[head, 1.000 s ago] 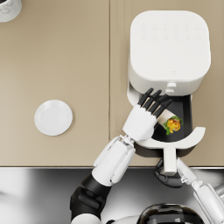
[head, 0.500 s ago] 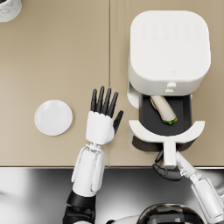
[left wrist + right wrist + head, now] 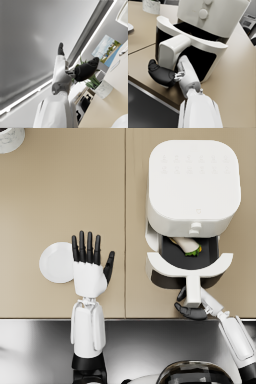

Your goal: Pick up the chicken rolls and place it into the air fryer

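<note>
On the tan counter (image 3: 60, 188), the green-filled chicken roll (image 3: 186, 246) lies inside the white air fryer's (image 3: 194, 180) pulled-out drawer. Right robot hand (image 3: 190, 309) grips its handle; left robot hand (image 3: 90, 270) hovers empty, fingers spread, beside a round white plate (image 3: 55, 262).

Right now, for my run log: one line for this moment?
chicken roll: in air fryer drawer | left hand: open, empty | right hand: on drawer handle

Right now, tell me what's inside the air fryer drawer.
The chicken roll lies in the open air fryer drawer, green filling showing at one end. Its far end is hidden under the air fryer body.
</note>
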